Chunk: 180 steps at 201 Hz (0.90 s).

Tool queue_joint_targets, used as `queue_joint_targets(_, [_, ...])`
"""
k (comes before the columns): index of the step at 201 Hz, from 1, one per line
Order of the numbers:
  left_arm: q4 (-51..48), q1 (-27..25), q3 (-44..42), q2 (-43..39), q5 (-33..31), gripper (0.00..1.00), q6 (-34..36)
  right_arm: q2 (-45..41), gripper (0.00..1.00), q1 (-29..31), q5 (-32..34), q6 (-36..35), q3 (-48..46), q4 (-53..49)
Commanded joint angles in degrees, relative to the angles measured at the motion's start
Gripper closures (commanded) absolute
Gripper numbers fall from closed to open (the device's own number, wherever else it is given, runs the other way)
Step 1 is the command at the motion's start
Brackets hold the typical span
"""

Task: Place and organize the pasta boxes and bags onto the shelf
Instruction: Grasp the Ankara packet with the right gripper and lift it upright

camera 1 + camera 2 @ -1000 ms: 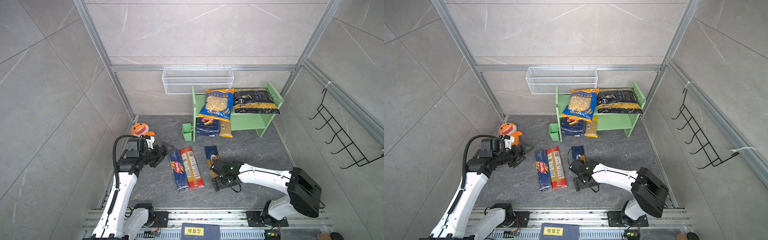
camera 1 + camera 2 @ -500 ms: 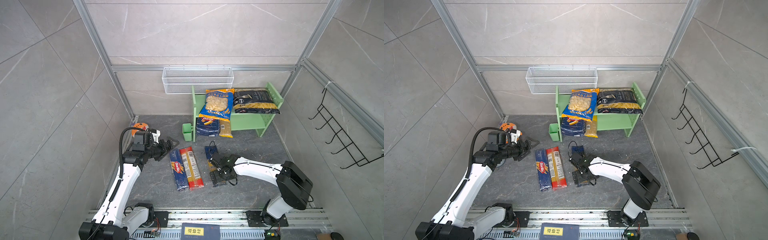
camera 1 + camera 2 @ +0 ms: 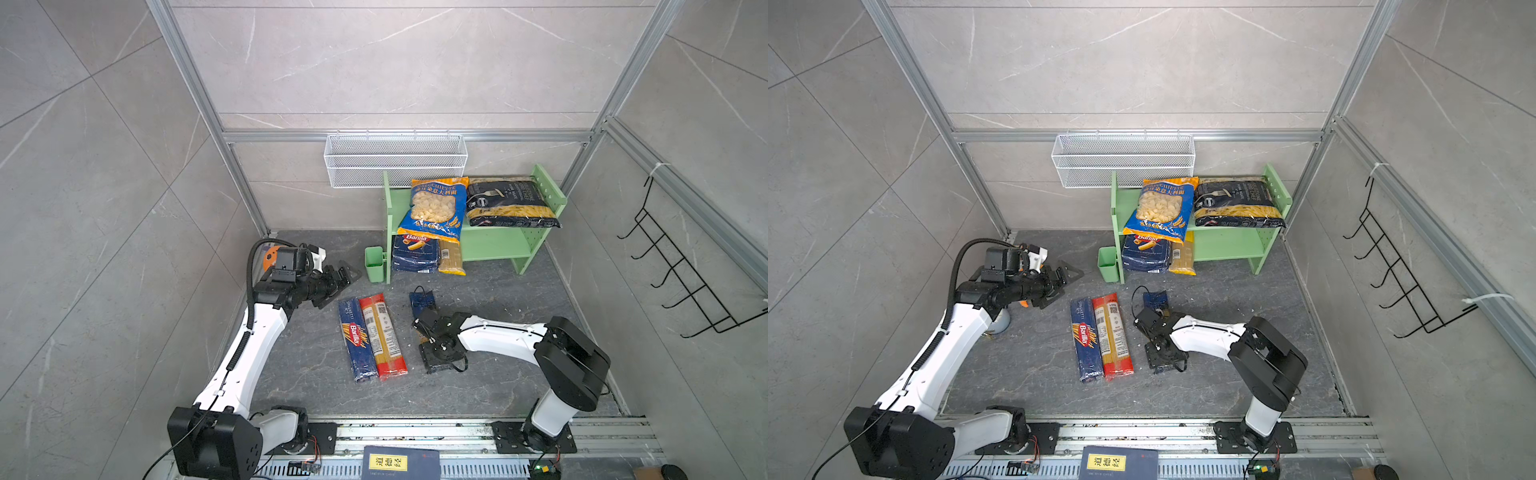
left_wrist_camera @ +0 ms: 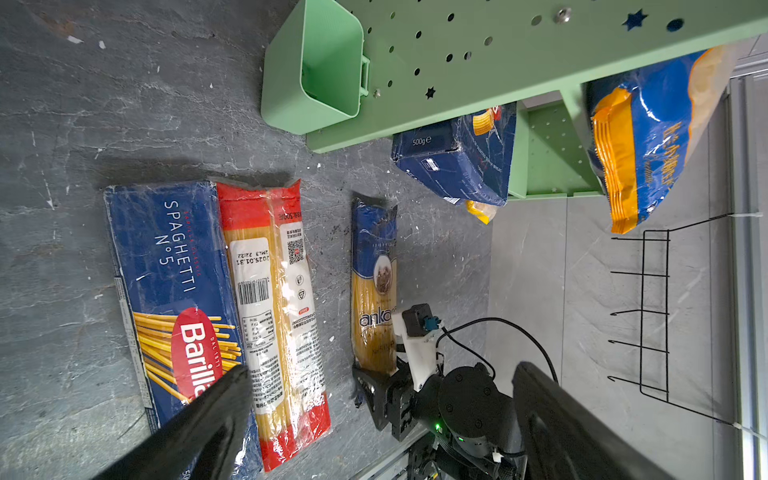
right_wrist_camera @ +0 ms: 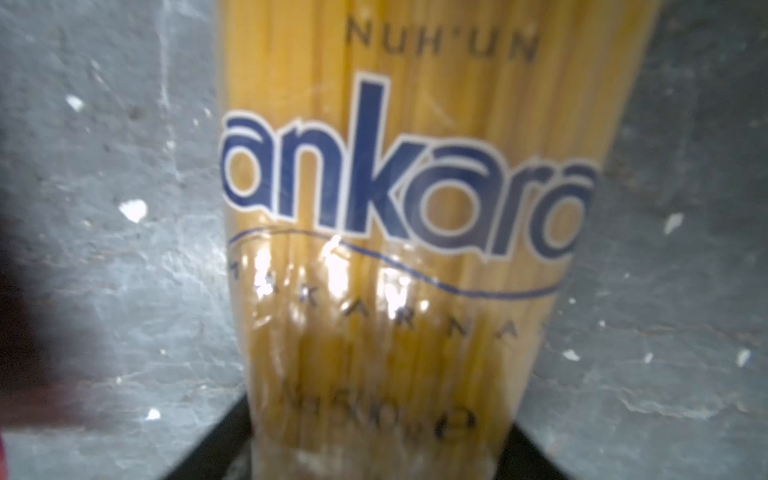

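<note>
The mint-green shelf stands at the back right. On its top tier the orange-and-blue orecchiette bag overhangs the front edge beside the black penne bag. Below sit the Barilla rigatoni box and a yellow spaghetti pack. The long Barilla spaghetti pack and the red spaghetti pack lie side by side on the floor. My right gripper is closing on the near end of the dark-blue-and-yellow spaghetti pack, which lies on the floor. My left gripper hovers open and empty, left of the shelf's cup.
A white wire basket hangs on the back wall above the shelf. A black hook rack is on the right wall. The orange plush toy peeks out behind my left wrist. A dark blue book rests on the front rail.
My right gripper's fingers have closed in on the dark-blue-and-yellow spaghetti pack. My left arm has swung forward and right, toward the shelf's cup, still open.
</note>
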Motion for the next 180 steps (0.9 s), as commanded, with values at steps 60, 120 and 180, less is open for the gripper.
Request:
queue_joint_targets(60, [0.3,-0.3,7.1,5.9,1.1,0.0,4.5,-14.3,0.87,-7.1,-21.7,3.4,-23.1,17.6])
queue_joint_targets(120, [2.9,-0.8,10.3,10.4,2.5,0.0,4.2,-33.5,0.95,-17.0,-35.0,3.8,-26.1,18.8])
queue_joint_targets(180, [2.6,-1.0,14.0,13.0,3.0,0.0,4.8,-41.9,0.97,-26.0,-42.3,4.2,-25.3,17.1])
